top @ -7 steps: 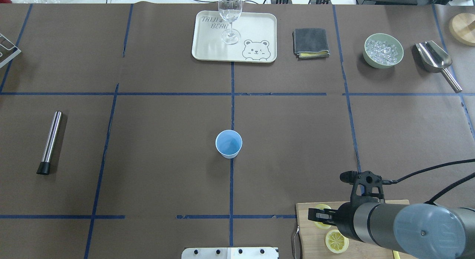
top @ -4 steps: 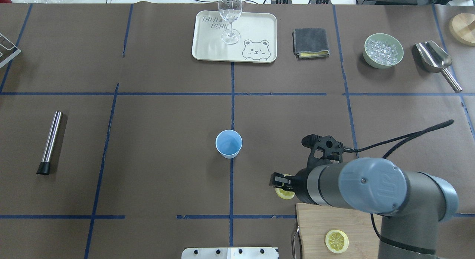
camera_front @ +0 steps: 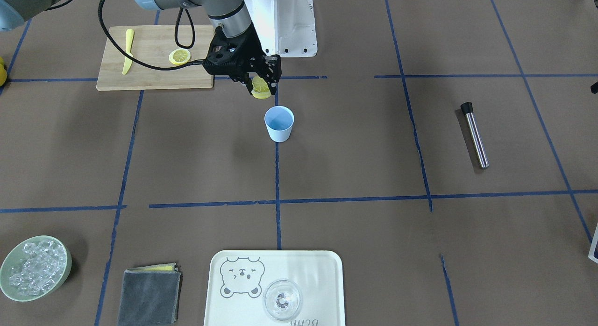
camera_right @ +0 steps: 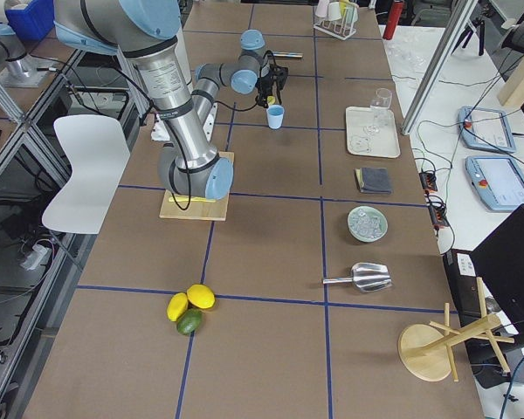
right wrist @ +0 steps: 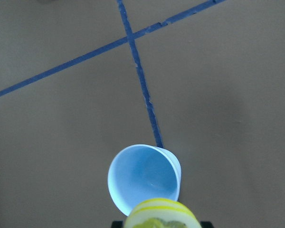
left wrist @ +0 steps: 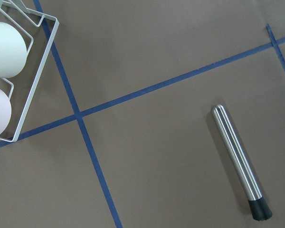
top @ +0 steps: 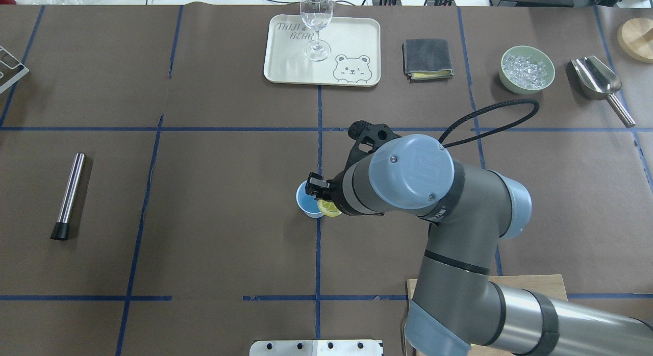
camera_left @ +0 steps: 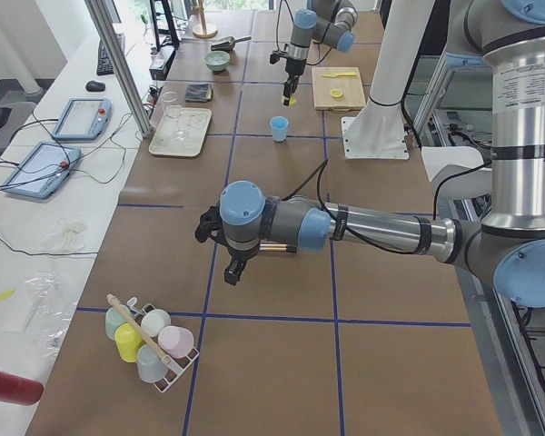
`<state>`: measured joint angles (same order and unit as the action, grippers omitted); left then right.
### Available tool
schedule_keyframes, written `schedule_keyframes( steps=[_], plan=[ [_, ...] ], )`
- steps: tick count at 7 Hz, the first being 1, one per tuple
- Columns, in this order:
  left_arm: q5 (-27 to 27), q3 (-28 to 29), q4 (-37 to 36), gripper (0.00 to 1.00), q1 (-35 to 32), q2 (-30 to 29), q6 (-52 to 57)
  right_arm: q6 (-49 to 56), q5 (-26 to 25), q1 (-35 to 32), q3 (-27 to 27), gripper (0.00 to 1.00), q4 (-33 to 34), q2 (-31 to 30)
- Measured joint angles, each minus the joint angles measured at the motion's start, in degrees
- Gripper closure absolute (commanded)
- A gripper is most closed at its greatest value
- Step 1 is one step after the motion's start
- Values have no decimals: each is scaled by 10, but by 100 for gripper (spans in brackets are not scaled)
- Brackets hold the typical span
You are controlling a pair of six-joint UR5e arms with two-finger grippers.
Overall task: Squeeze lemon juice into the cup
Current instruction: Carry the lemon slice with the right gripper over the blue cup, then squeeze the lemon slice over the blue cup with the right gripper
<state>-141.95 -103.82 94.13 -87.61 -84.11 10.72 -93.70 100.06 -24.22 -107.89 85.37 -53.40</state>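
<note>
Well back from the cup (camera_front: 279, 124), towards the robot's base, a cutting board (camera_front: 149, 76) carries a flat lemon slice (camera_front: 180, 56) and a yellow knife (camera_front: 127, 50). Closer in, the right gripper (camera_front: 261, 88) has its fingers clamped on the lemon (camera_front: 260, 93), held above the table just beside the cup's robot-side rim. Beyond the cup, a tray (camera_front: 334, 279) holds a clear glass (camera_front: 282, 299). Far to the cup's left hangs the left gripper (camera_left: 234, 271); I cannot tell how its fingers stand.

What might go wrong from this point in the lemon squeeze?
The lemon, clamped in the right claw, seems off-centre from the cup: squeezing now may drip juice onto the brown paper. The cup stands unheld, so a low approach might tip it.
</note>
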Motion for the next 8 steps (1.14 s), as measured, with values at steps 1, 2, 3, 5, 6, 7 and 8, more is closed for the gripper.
schedule_keyframes(
  steps=[1, 2, 3, 5, 6, 7, 8],
  plan=[
    [0, -1, 0, 0, 0, 0, 0, -2, 1, -5, 40, 39, -2, 31],
    [-1, -2, 0, 0, 0, 0, 0, -3, 1, -7, 70, 39, -4, 49],
    [-1, -3, 0, 0, 0, 0, 0, -3, 2, -8, 89, 39, -5, 56],
    [-1, -4, 0, 0, 0, 0, 0, 0, 2, -7, 100, 38, -5, 55],
    [-1, -4, 0, 0, 0, 0, 0, 1, 2, -5, 102, 36, -5, 53],
    [-1, -4, 0, 0, 0, 0, 0, 2, 2, -3, 103, 33, -5, 52],
    [-1, -4, 0, 0, 0, 0, -1, 3, 2, -1, 104, 31, -5, 52]
  ],
)
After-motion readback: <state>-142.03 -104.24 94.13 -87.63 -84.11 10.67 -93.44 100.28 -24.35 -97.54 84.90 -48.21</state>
